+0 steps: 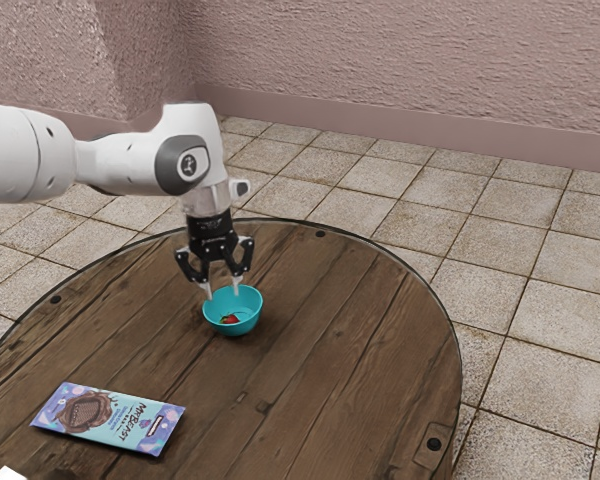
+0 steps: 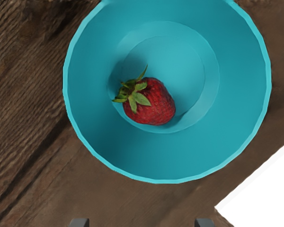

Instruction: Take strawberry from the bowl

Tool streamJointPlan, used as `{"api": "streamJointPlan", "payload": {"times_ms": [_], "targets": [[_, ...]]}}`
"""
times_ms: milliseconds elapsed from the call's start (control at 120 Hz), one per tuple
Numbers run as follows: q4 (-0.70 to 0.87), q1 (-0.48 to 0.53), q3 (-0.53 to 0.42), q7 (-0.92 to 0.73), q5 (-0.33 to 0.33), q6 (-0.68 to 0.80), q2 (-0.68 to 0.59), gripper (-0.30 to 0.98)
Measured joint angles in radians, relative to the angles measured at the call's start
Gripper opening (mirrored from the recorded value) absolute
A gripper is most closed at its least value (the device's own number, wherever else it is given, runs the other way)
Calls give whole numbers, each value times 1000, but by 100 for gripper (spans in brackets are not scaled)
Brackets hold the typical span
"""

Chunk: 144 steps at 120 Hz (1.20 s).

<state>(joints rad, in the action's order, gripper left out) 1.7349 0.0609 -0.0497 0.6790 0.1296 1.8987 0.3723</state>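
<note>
Operator: State the condition of your pincer [image 1: 222,288] and the location of the strawberry [image 2: 154,104].
Arm: My fingers [image 1: 236,287] stand apart with nothing between them. The strawberry lies on its side on the floor of the bowl [image 2: 236,85], close to the wall, leaves attached.
Operator: Specify the pick.
Arm: First, centre the pincer over the strawberry; I judge that a small sideways correction is needed, as my fingertips appear nearer the rim than the strawberry. Second, descend vertically with both tips inside the rim (contact with it could tip or drag the bowl). Third, straddle the red body below the leaves, close lightly, and lift straight up. Excess force would probably bruise it or squeeze it out.
Operator: Report your pose.
Arm: My forearm [image 1: 120,163] enters from the exterior view's left, roughly level above the worktop [image 1: 330,340]. My wrist bends down, and the pincer points downward just above the bowl, fingers side by side.
</note>
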Motion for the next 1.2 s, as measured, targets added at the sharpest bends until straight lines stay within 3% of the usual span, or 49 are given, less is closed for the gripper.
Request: {"api": "streamJointPlan", "payload": {"times_ms": [575,858,1017,1108,1200], "targets": [[42,24,-3,107,2,266,137,23],[48,35,-3,130,10,314,160,22],[58,40,-8,138,16,323,155,28],[70,35,-12,144,19,323,148,10],[77,38,-13,154,15,318,134,4]]}}
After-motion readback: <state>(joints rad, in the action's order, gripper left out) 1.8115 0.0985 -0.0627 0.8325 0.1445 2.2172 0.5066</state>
